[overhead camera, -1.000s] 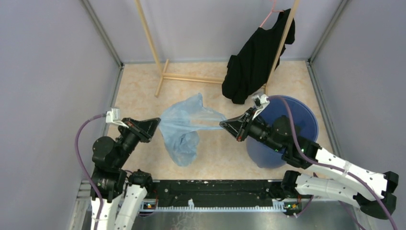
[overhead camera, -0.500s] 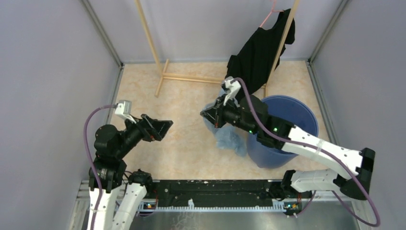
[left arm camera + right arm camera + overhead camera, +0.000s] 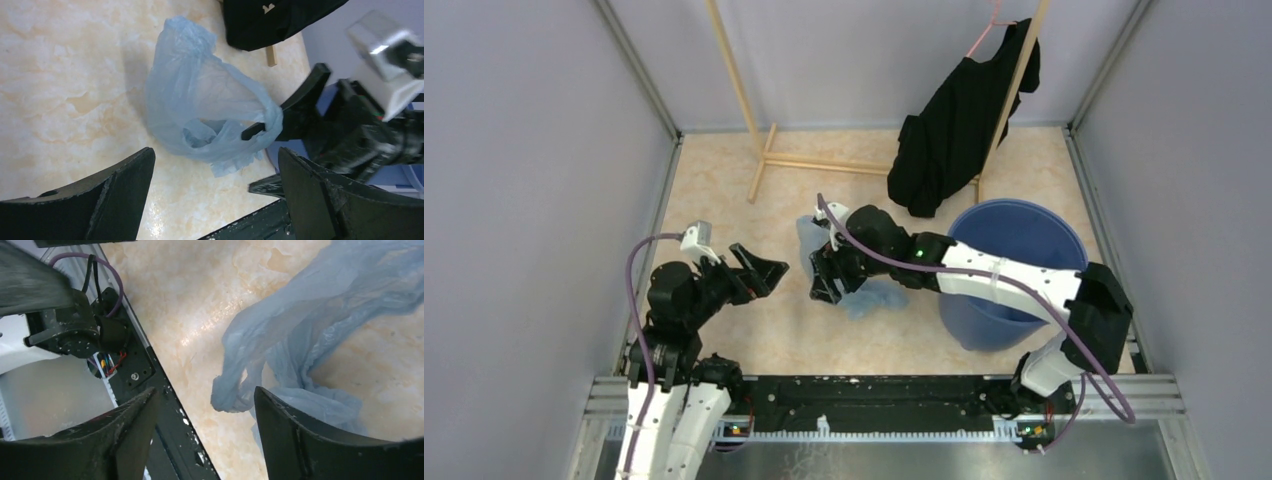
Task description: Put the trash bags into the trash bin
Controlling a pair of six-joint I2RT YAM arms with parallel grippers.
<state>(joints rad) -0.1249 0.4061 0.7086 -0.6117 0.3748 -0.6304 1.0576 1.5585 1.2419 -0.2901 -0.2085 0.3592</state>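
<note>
Aiming for the trash bin at the counter's right edge, I need the trash bag, crumpled mid-counter, gripped properly: my right hand is spread, film seemingly hooked over one finger. Clench before lifting. My left hand is released, empty.

Crinkly translucent film trash bag, smooth plastic trash bin, glossy marbled floor.
</note>
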